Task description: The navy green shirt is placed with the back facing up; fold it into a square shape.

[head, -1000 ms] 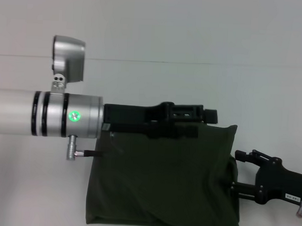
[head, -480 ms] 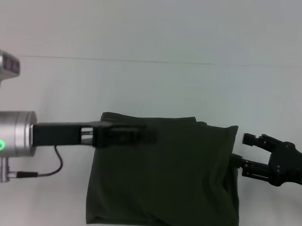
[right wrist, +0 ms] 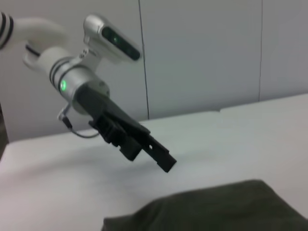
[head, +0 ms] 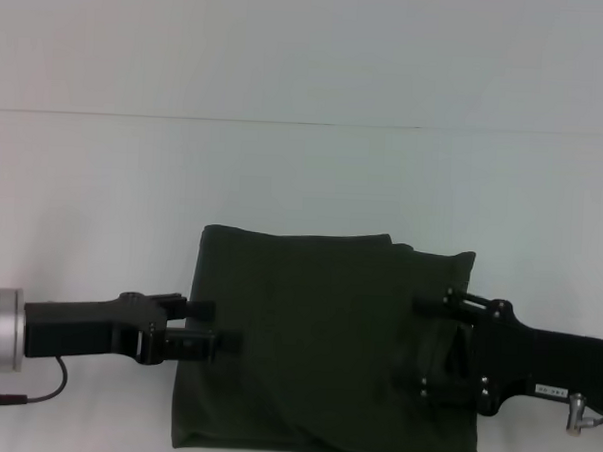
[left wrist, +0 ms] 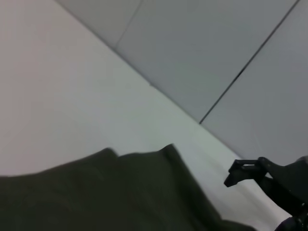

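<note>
Dark olive-green cotton shirt: folded into rough rectangle, flat on white table | left gripper: at shirt's left edge, fingers parted, holding nothing | right gripper: over shirt's right side, fingers spread, grasp undeterminable.

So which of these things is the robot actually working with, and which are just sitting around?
In the job:
- dark olive-green cotton shirt, already folded into a rough square
- left claw, at the shirt's left edge
- right claw, over its right edge

Just there:
- white table under the shirt
- pale panelled wall behind

Nothing else is lying about.
</note>
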Robot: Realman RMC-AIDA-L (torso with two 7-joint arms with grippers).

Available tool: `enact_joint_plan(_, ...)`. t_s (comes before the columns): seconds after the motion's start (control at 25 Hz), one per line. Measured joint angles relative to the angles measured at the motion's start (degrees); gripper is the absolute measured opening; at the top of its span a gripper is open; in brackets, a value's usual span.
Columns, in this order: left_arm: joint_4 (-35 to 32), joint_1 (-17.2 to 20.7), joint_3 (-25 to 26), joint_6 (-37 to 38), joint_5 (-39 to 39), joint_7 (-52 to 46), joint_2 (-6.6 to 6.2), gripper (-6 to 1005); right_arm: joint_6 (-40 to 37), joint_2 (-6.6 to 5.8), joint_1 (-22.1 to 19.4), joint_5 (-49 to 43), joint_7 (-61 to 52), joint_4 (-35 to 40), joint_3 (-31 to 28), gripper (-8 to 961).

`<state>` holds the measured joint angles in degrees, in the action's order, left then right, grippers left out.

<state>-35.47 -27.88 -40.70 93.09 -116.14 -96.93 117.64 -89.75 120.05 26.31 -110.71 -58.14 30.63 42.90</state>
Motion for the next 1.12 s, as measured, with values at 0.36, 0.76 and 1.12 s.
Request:
enact_joint_plan(0.36, 0.2, 0.6, 0.6, -1.3, -0.7, 0.0, 0.81, 872, 9.3, 0.01, -2.2, -0.9, 2.1, -2.0, 2.2, 920)
enact_joint_plan(0.76, 0.2, -0.1, 2.6, -4.2, -0.5, -3.7, 0.66, 861, 15.6, -0.17, -3.3, -0.9, 4.1, -4.6, 2.3, 919)
enact_joint_plan(1.12, 0.2, -3.6, 2.5, -6.1, -1.1, -23.5, -2.57, 851, 6.2, -0.41, -4.5, -0.4, 5.4, -3.2, -3.4, 919)
